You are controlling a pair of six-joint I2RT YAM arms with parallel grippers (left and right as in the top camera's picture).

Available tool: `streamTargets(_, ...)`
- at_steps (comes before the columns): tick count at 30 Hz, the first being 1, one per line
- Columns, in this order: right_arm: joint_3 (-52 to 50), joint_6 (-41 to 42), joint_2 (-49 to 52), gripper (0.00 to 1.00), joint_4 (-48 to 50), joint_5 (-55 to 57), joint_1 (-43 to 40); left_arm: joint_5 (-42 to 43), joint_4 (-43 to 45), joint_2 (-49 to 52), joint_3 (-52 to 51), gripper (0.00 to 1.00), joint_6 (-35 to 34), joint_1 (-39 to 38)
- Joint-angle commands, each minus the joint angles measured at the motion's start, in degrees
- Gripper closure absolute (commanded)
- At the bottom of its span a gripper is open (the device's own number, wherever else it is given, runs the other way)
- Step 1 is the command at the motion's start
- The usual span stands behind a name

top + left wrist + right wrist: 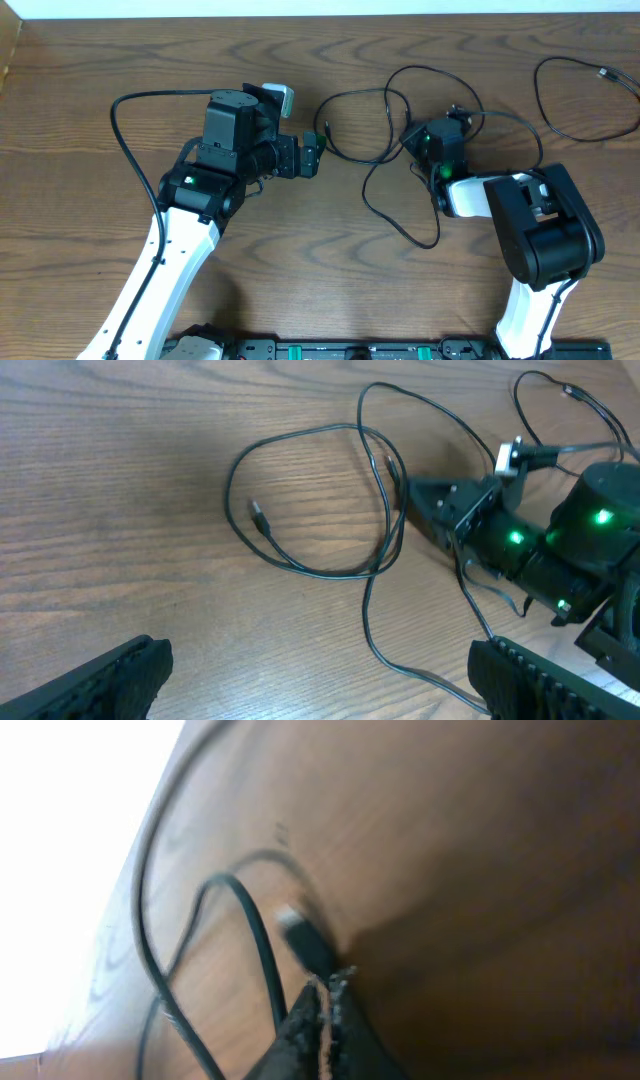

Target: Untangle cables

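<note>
A tangle of thin black cables (366, 198) lies in loops on the wooden table between my two arms. In the left wrist view the loops (300, 566) lie ahead of the fingers, with one loose plug end (258, 515) inside the big loop. My left gripper (317, 154) is open and empty just left of the loops; its fingers (320, 682) are spread wide above bare wood. My right gripper (409, 134) is at the right side of the tangle. Its jaws (325, 985) are shut, with a plug end (303, 938) lying on the table just ahead of the tips.
A separate thin black cable (566, 112) lies curled at the far right of the table, its plug (607, 73) near the back edge. The table's back edge (320, 17) runs along the top. The left arm's own thick cable (117, 112) arcs out to the left.
</note>
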Motion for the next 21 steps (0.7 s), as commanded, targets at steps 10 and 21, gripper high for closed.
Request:
streamTargets(10,3.52,-32.92,-19.91,0.01,-21.16,-7.19,-1.55,-0.57,-0.22,0.22,1.27,0.0,-0.48,0.15)
streamTargets(21,3.48,-34.1,-32.54,0.01,-57.72,-5.9,-1.53,-0.57,-0.22,0.22,1.27,0.0,-0.48,0.15)
